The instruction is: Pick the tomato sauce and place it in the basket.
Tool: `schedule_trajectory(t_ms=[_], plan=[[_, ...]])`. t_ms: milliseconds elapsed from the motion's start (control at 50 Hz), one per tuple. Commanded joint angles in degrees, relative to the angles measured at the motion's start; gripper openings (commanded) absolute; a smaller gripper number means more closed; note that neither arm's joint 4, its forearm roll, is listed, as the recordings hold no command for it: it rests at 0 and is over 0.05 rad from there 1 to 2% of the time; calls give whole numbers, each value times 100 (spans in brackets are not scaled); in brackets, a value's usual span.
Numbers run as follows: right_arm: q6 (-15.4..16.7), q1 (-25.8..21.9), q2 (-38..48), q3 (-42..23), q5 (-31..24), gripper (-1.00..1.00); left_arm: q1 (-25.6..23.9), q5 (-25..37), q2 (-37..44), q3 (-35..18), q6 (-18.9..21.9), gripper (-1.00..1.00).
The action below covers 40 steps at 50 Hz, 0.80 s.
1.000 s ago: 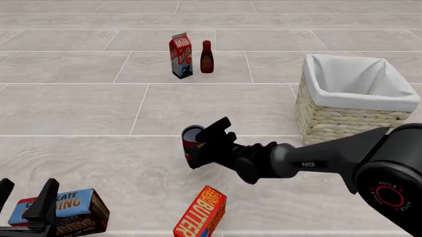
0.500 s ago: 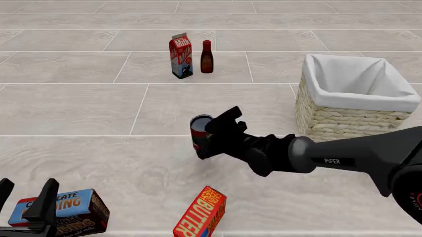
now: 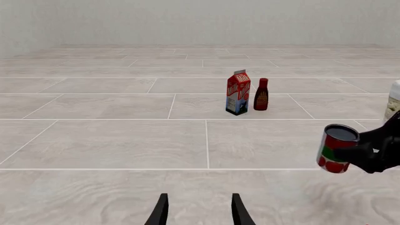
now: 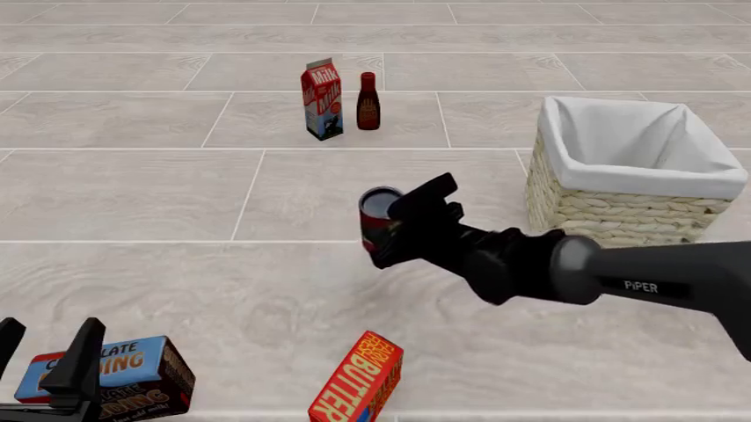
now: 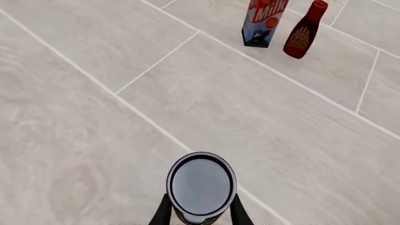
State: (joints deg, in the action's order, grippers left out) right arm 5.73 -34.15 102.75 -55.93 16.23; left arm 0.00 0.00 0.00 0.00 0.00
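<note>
The tomato sauce (image 4: 378, 220), a small tin can with a red label and dark metallic top, is held in my right gripper (image 4: 399, 230), lifted above the floor and left of the basket (image 4: 628, 176). It shows in the left wrist view (image 3: 335, 148) and in the right wrist view (image 5: 201, 185) between the fingers. The basket is pale woven wicker with a white cloth lining, at the right. My left gripper (image 4: 45, 360) is open and empty at the near left; its fingers (image 3: 161, 211) show in the left wrist view.
A milk carton (image 4: 322, 99) and a dark red bottle (image 4: 368, 102) stand at the back centre. A chocolate pudding box (image 4: 118, 378) lies by my left gripper. A butter box (image 4: 359, 378) lies at the near centre.
My right gripper has risen and moved right and away toward the basket, carrying the can. The left arm has not moved.
</note>
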Motion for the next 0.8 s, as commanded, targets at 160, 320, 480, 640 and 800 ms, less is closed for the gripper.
schedule_trajectory(t_ms=[160,320,480,640,800], plan=[[-24,198,-548,125,-235,-100,0,0,0,0,0,100],[-71,335,-771,224,-319,-100,0,0,0,0,0,100],[-107,459,-1095,194,-594,-100,0,0,0,0,0,100],[-272,580,-1252,150,-813,-100,0,0,0,0,0,100],[-440,733,-1453,-50,-1279,-100,0,0,0,0,0,100]])
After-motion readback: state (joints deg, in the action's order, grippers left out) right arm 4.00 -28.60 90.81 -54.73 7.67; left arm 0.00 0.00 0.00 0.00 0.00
